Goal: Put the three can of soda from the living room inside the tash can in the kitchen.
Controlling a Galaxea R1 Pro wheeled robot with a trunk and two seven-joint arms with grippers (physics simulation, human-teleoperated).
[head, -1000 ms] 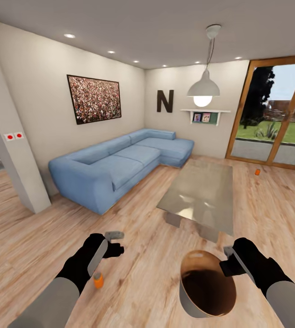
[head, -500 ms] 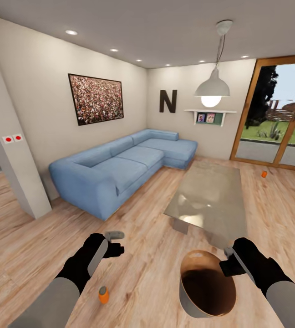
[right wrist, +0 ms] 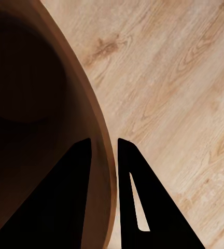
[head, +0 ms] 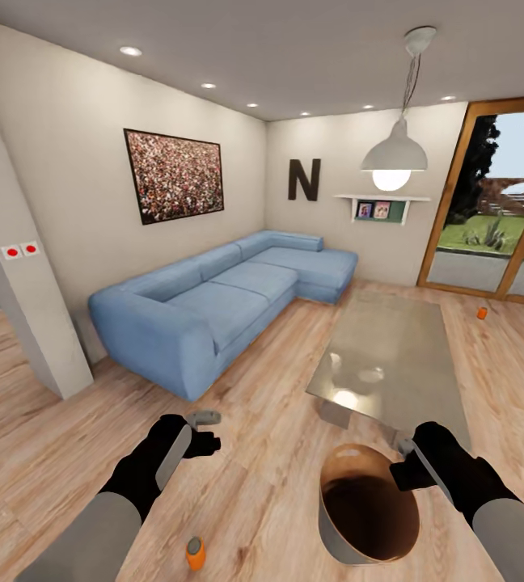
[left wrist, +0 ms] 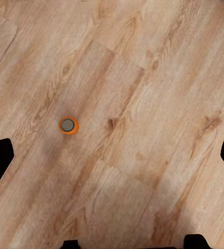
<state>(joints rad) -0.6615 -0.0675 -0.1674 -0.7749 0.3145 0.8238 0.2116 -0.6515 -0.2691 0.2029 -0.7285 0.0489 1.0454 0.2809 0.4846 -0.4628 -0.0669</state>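
— Soda cans first: where are ours? We see one can (head: 196, 554) standing upright on the wooden floor (head: 278, 404), low in the head view near our left arm; the left wrist view looks straight down on its grey top (left wrist: 68, 125). Another can (head: 482, 312) stands far off on the floor by the glass door (head: 488, 210), beyond the glass desk (head: 391, 356). A third we cannot find.

— And the bin?

— We carry the trash can (head: 367, 505) with us — the right tool (head: 403, 461) is clenched on its rim, one finger (right wrist: 55, 207) inside the tan wall and the other outside, as the right wrist view shows. It hangs tilted, mouth up toward our head camera, and we see nothing inside it, though the bottom is dark.

— Why hold it by the rim?

— We judge that a thin wall is the one part those narrow fingers can pinch, and having the bin along spares us a trip per can.

— The left tool?

— The left tool (head: 201, 432) is released, its fingers spread wide at the edges of its wrist view, holding nothing — free, we think, for picking up the near can, which lies off to one side of the gap rather than between the fingers.

— So we are in the living room, with the blue sofa (head: 213, 307) ahead.
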